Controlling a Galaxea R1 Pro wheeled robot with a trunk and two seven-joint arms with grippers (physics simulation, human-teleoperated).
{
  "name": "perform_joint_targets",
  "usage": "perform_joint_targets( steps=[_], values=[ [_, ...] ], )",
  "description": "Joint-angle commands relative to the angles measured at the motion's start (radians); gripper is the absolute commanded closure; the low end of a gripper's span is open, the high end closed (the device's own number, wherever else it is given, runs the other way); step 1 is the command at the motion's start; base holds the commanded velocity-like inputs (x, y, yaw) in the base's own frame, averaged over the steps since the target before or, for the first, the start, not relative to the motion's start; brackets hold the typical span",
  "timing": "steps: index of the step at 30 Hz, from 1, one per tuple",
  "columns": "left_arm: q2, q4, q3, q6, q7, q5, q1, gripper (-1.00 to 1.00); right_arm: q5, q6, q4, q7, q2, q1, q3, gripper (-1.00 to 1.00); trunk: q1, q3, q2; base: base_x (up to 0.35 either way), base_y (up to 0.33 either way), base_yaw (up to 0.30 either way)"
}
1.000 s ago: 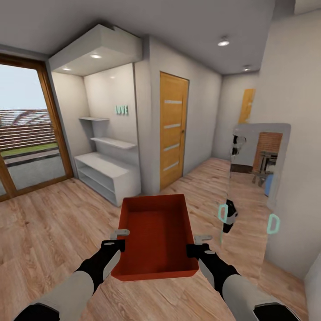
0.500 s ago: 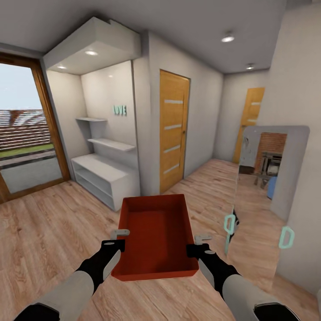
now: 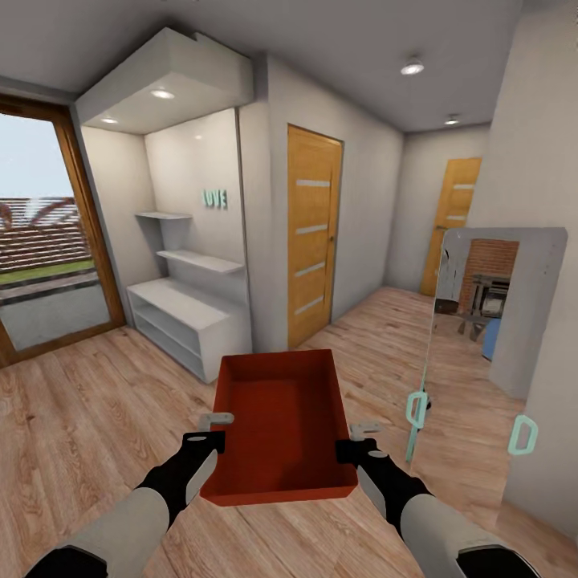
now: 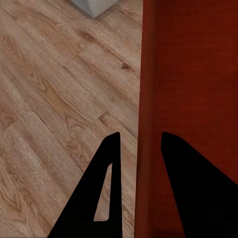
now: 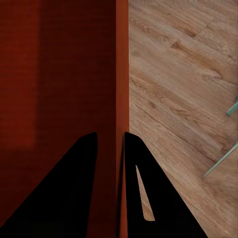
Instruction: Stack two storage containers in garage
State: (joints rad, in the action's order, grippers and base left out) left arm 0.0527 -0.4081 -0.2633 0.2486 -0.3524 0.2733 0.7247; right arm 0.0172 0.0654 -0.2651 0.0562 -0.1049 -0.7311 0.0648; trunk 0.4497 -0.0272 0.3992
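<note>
One red-orange open-top storage container (image 3: 281, 425) hangs empty above the light wood plank floor (image 3: 96, 417), level, between my two arms. My left gripper (image 3: 210, 437) is shut on its left wall, my right gripper (image 3: 358, 441) on its right wall. In the left wrist view the black fingers (image 4: 111, 188) of the left gripper (image 4: 140, 144) straddle the red wall (image 4: 148, 74). The right wrist view has the right gripper (image 5: 110, 136) clamped over the opposite wall (image 5: 122, 74). The other container and the garage are out of view.
A white shelf unit (image 3: 189, 317) stands ahead on the left beside a shut wood door (image 3: 311, 233). A corridor runs ahead right to a second wood door (image 3: 453, 225). A mirrored panel with teal handles (image 3: 490, 321) stands close on the right. Glass doors (image 3: 40, 241) are at the left.
The whole picture has shifted: the camera has moved forward and turned a little, so the mirrored panel sits further right. The container and both grippers hold the same pose.
</note>
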Motion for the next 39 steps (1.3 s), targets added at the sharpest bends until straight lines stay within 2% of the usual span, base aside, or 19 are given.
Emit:
perform_joint_targets(
  steps=[1, 21, 39],
  values=[
    [-0.001, -0.004, -0.014, -0.075, -0.011, 0.001, 0.001, 1.00, 0.017, 0.007, 0.002, 0.009, 0.001, 0.001, 0.019, 1.00, 0.000, -0.001, 0.001, 0.000, 0.000, 0.000],
    [-0.002, -0.004, -0.014, -0.075, -0.011, 0.001, 0.001, 1.00, 0.017, 0.007, 0.001, 0.008, 0.001, 0.000, 0.019, 1.00, 0.000, -0.020, 0.001, 0.000, 0.000, -0.001],
    [-0.001, -0.004, -0.014, -0.075, -0.011, 0.001, 0.001, 1.00, 0.017, 0.008, 0.001, 0.008, 0.001, 0.001, 0.018, 1.00, 0.000, -0.021, 0.001, 0.000, 0.000, -0.243]
  ],
)
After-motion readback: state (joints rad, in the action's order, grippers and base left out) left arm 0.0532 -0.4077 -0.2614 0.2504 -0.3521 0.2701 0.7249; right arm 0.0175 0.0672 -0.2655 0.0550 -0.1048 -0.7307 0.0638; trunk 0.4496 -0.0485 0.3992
